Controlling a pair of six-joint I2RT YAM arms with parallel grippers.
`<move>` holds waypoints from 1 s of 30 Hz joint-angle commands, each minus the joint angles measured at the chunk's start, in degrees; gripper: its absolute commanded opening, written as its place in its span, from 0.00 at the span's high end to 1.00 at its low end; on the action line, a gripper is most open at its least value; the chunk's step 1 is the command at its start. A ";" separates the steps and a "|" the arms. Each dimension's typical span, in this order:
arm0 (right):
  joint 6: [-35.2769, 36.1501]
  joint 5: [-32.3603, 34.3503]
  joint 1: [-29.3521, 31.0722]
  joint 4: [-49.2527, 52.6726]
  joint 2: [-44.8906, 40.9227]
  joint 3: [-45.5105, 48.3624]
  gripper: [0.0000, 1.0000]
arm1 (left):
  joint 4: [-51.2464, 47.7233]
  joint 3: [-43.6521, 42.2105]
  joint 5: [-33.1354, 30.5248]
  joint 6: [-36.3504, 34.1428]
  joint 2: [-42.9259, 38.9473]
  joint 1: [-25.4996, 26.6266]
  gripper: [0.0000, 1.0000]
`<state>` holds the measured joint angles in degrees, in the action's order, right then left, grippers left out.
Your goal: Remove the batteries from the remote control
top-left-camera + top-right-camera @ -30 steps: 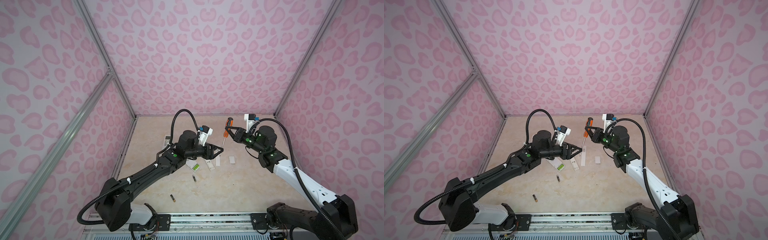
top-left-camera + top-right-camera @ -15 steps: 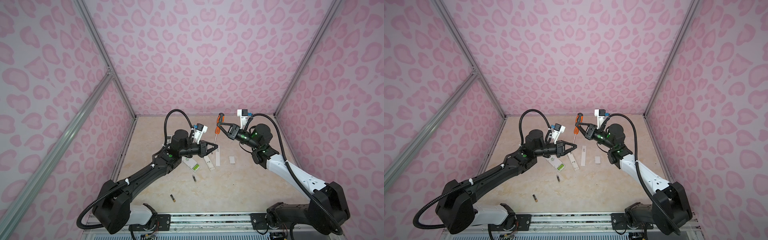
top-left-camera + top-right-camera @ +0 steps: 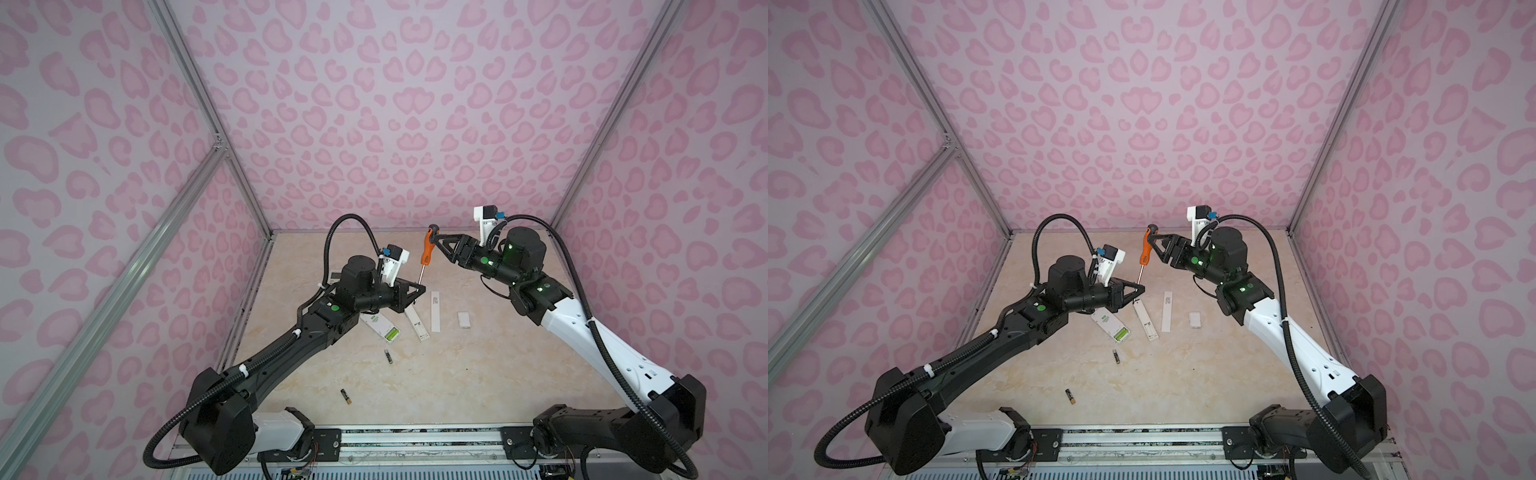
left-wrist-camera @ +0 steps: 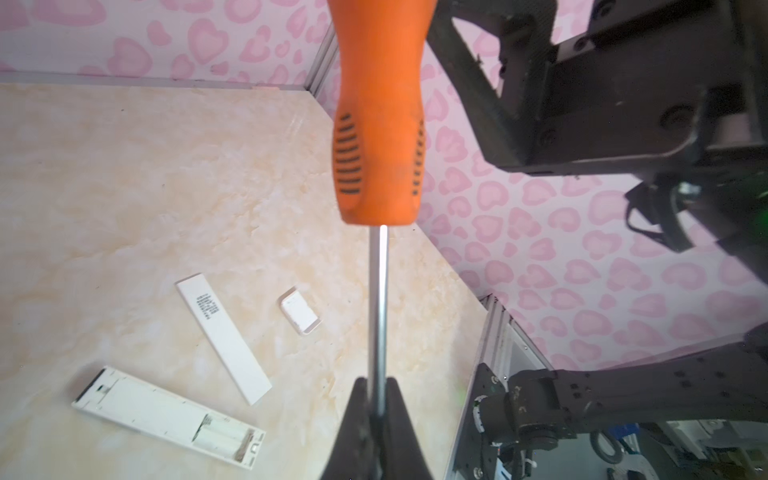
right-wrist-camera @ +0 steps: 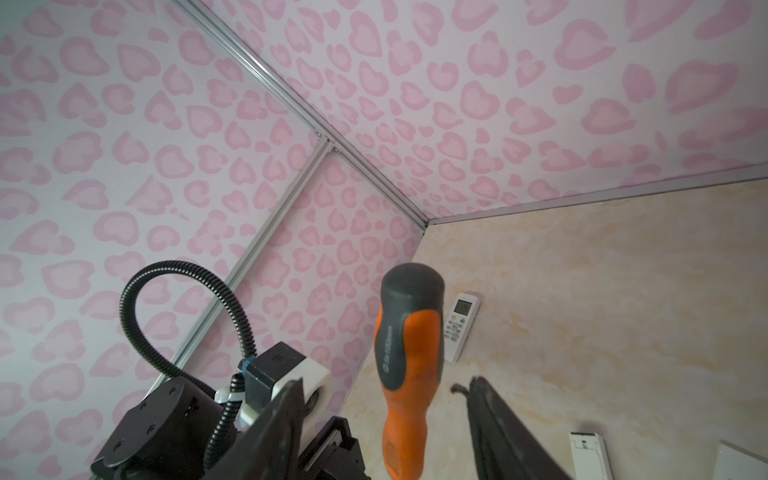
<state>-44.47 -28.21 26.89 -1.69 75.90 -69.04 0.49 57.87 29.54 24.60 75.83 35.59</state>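
Note:
My left gripper (image 3: 422, 288) (image 4: 377, 395) is shut on the metal shaft of the orange-handled screwdriver (image 3: 427, 249) (image 4: 380, 112), which stands upright above the table. My right gripper (image 3: 434, 237) (image 5: 386, 382) is open, its fingers apart on either side of the handle top and clear of it. Below the left gripper a white remote control (image 3: 380, 325) lies with lime green batteries (image 3: 391, 333) in its open bay. Two black batteries lie loose on the table, one (image 3: 388, 356) near that remote, another (image 3: 345, 396) toward the front.
A second white remote (image 3: 417, 324) (image 4: 166, 415) lies with its battery bay empty. Next to it are a long white cover plate (image 3: 435, 311) and a small one (image 3: 464, 320). A remote with a display (image 5: 459, 326) lies by the back left wall.
The right gripper carried the screwdriver left and up, the left gripper shut on its shaft, and the right gripper's fingers then opened off the handle.

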 commanded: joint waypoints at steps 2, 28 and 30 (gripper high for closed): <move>1.20 0.59 0.49 9.29 2.73 -2.44 0.38 | -4.70 1.10 -4.26 -5.46 -0.25 0.00 0.96; 0.77 0.06 2.77 9.64 11.13 -7.92 1.00 | -14.91 0.13 -26.39 -17.98 -5.86 4.32 0.54; 3.34 2.52 3.56 9.28 10.98 -7.38 1.00 | -14.23 -2.30 -30.87 -16.63 -8.32 4.23 0.40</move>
<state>-43.77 -28.62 29.74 10.74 87.20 -77.08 -15.05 57.32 5.37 7.57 69.69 39.92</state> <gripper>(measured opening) 0.259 0.585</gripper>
